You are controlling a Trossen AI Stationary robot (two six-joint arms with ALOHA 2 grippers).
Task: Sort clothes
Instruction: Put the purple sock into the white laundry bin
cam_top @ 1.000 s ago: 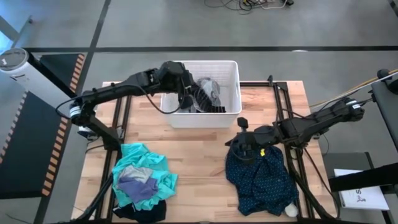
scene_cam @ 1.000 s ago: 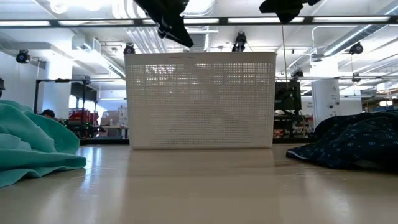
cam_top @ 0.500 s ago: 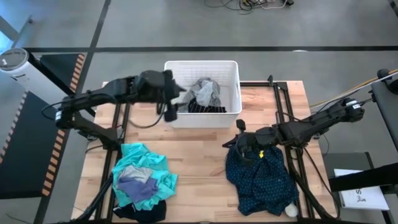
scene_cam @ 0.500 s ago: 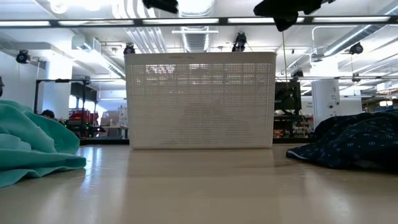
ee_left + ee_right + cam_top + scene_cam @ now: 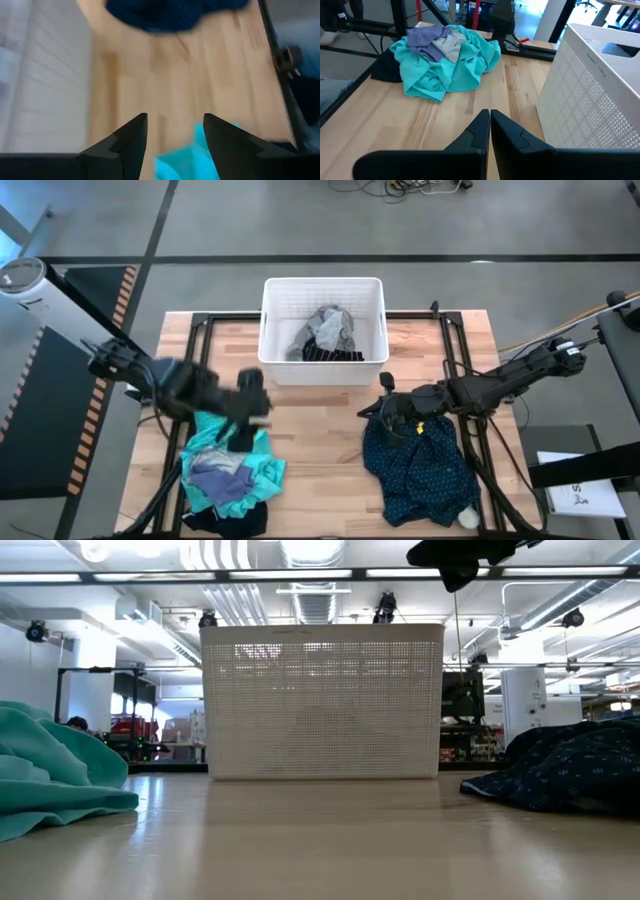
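Left gripper (image 5: 243,402) above teal shirt (image 5: 236,448), seemingly

left claw (image 5: 243,423) smeared by blur overhead, dark shorts (image 5: 225,523) mostly buried under teal shirt (image 5: 255,460)

Both arms are dark, slender and multi-jointed. Left gripper (image 5: 174,131): two black wedge-shaped fingers (image 5: 131,139). Right gripper (image 5: 490,123): matching black fingers. Right arm (image 5: 500,383) bears a small yellow marking.
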